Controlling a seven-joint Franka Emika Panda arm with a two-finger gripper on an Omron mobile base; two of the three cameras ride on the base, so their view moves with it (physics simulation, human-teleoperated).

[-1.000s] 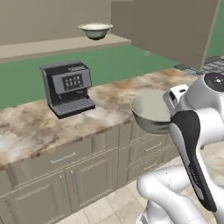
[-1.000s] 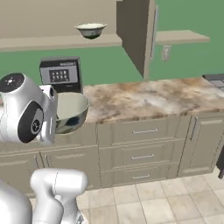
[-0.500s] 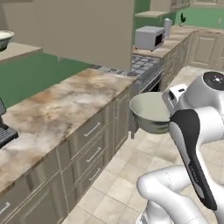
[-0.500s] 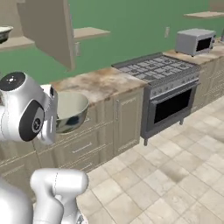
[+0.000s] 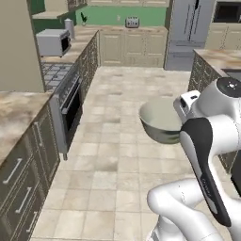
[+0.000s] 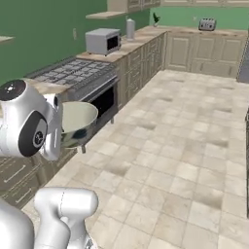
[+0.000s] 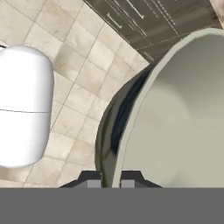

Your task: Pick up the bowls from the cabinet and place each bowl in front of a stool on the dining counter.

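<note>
- Change since the earlier frames: the whole scene has swung round, so the camera has moved. The coffee machine seen before is gone, though part of the wall counter still shows at the left; a tiled floor [image 5: 117, 155] now runs toward a far wall.
- The bowl [image 5: 162, 120] keeps its place against the arm, carried in the air at 9 o'clock of the white wrist in the left base view.
- Right base view: the same bowl [image 6: 73, 121] sits at 3 o'clock of the wrist, with the stove [image 6: 78, 73] behind it and a microwave [image 6: 102, 41] beyond on the wall counter. A toaster [image 6: 207, 24] stands at the far end.
- Left base view alone: a tall grey refrigerator [image 5: 188, 33] at 12 o'clock and a counter edge [image 5: 221, 56] at 2 o'clock.
- Hand view: the gripper [image 7: 110, 178] sits at 6 o'clock, its two dark fingertips [image 7: 92, 178] pinching the bowl [image 7: 175, 113] by its rim, one tip on each side. The cream interior faces 3 o'clock; the dark outer wall faces 9 o'clock.
</note>
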